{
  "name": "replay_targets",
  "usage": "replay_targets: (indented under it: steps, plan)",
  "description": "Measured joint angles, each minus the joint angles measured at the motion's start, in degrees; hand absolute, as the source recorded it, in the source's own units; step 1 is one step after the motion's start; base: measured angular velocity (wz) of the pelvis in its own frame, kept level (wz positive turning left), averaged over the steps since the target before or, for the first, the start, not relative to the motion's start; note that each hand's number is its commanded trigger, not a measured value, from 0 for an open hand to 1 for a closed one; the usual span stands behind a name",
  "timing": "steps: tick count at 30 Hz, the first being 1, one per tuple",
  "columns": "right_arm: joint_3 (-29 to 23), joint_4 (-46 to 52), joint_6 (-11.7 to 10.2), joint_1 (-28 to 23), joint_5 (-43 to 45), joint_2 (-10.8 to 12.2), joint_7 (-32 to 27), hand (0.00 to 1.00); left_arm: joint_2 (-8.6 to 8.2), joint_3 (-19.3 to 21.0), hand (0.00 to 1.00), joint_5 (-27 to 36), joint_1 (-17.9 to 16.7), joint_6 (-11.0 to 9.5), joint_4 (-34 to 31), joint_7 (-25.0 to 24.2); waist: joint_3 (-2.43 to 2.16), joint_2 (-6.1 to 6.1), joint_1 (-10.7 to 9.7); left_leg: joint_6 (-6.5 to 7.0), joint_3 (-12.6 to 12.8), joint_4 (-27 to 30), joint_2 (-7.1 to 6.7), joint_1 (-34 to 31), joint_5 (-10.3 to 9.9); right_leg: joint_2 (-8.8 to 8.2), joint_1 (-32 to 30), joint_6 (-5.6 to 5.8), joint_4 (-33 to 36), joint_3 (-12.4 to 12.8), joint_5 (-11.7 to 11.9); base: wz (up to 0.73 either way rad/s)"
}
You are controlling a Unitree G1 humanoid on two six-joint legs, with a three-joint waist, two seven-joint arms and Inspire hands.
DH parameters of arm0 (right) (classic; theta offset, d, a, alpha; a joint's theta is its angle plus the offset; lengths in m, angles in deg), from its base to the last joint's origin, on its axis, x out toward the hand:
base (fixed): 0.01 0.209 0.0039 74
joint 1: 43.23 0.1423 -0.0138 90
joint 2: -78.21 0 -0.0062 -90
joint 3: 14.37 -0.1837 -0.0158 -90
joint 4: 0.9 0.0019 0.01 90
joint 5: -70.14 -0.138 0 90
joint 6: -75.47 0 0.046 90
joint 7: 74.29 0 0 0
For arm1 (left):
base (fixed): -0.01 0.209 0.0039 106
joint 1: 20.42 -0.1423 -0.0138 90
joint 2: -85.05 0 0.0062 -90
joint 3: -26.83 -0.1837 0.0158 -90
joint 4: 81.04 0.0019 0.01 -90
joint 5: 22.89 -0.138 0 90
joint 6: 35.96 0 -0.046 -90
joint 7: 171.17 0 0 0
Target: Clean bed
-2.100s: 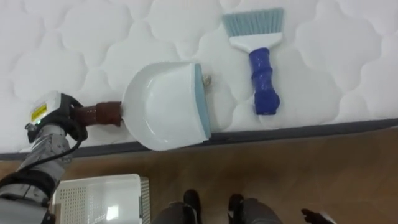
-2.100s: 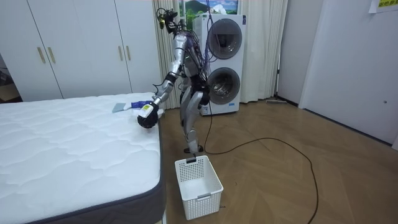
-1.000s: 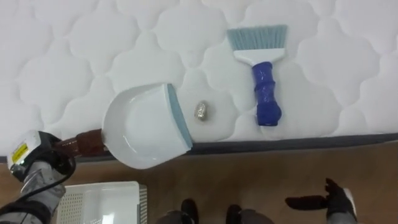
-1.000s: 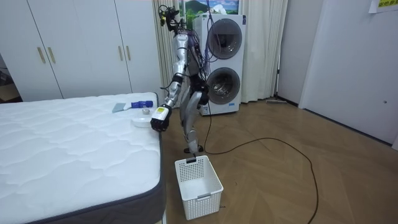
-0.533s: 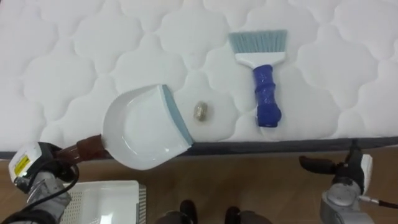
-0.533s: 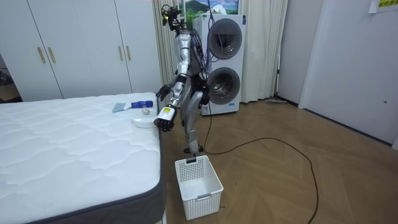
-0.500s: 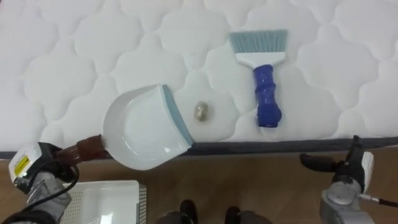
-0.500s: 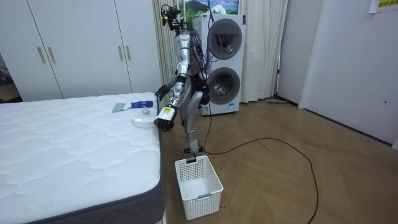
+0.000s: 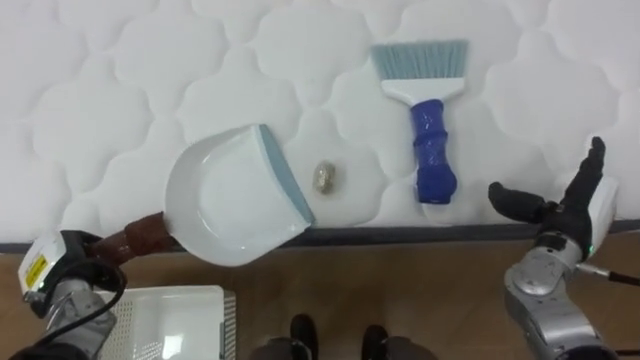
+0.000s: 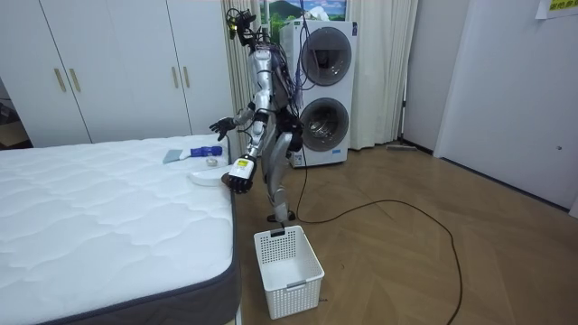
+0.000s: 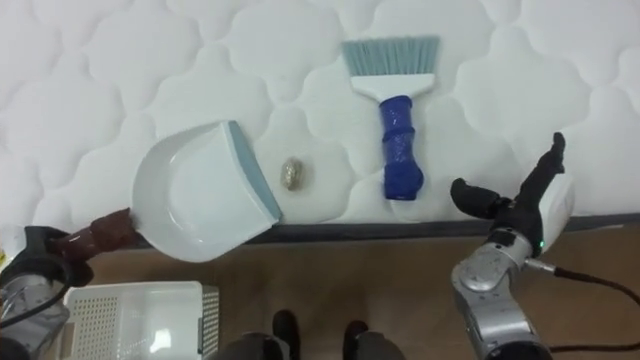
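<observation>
Wood floor, wardrobes at the back, and the robot stands tight against the side of the bed (image 9: 120, 90), leaning over its near edge. The quilted top is bare apart from the cleaning things, so there is wide open room toward the far side.

On the floor by the robot's feet, on its left, sits a white basket (image 9: 165, 320), almost under the dustpan (image 9: 225, 205). The pan is empty. Its blue lip faces the scrap and stops just short of it, while its back end and brown handle stick out past the bed edge. I can't tell whether the pan rests on the mattress or hangs just above it. The left hand (image 9: 65, 275) is curled tight round that handle, out over the floor.

The brush (image 9: 430, 130) lies flat and untouched, bristles away from the robot, and its blue handle ends near the edge. The right hand (image 9: 560, 215) is at the edge just right of that handle, fingers spread and holding nothing.

The scrap (image 9: 323, 178), a small crumpled lump, lies between pan and brush, close to the edge.

As I judge it, no sweeping is done. The brush has to be picked up, the scrap pushed into the pan, and the pan tipped in the basket. Both sides of the handle are clear for a grasp. With the edge so near, a careless stroke could knock the scrap to the floor.
</observation>
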Motion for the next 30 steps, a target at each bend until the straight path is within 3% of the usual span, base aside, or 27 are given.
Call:
replay_targets:
  steps: [9,12,19,30]
  plan:
    - [4.3,0.2,-0.2,3.5,0.0,0.0,1.3,0.00,0.01,-0.1,1.00,0.0,0.9,-0.6,0.0,-0.4,0.09,-0.08,0.8,0.02,0.0,0.3,0.06,-0.5,0.0,0.01,-0.2,0.05,0.3,-0.2,-0.1,0.00]
    - [5.0,0.2,-0.5,4.6,0.0,0.2,2.7,0.00,0.01,-0.2,1.00,-0.2,1.5,-0.6,0.0,-0.5,0.33,-0.11,0.9,0.02,0.0,0.7,0.16,-0.7,0.0,0.00,-0.2,0.04,0.7,-0.4,-0.1,0.03]
    - [5.0,0.1,-0.5,5.6,0.0,0.3,5.0,0.00,0.02,-0.2,1.00,-0.1,3.6,-0.6,0.0,-1.4,1.52,-0.03,0.9,0.08,0.0,1.8,0.59,-1.7,0.0,-0.03,-0.4,-0.21,0.7,-1.6,-0.2,0.07]
    - [8.7,-3.0,-0.4,7.0,-0.1,1.0,9.6,0.00,0.05,-1.3,1.00,-0.1,4.9,-0.5,0.0,-3.2,1.56,0.06,1.3,0.09,-0.1,2.5,0.77,-2.3,0.0,-0.04,-0.9,-0.36,1.8,-1.8,-0.3,0.02]
